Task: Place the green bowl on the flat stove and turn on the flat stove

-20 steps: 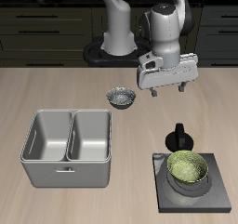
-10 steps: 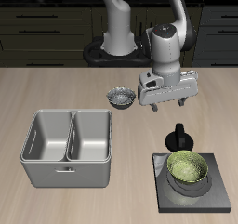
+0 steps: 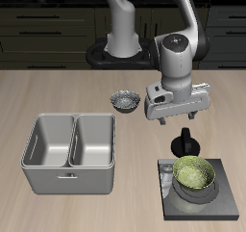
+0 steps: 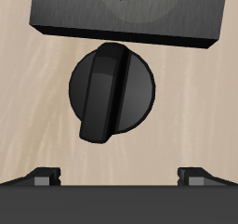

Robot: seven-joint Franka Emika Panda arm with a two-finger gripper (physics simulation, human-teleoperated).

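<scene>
Ribbed olive green bowl [image 3: 193, 174] on flat stove [image 3: 226, 203]

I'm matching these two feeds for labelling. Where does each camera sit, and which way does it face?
Exterior view: raised before the table, facing the arm; shows arm, pincer, green bowl on the flat stove, basin, grey-and-white patterned bowl.
Wrist view: on the pincer, looking straight down at the knob; only the fingertips show.
Shared: knob and stove edge.
</scene>
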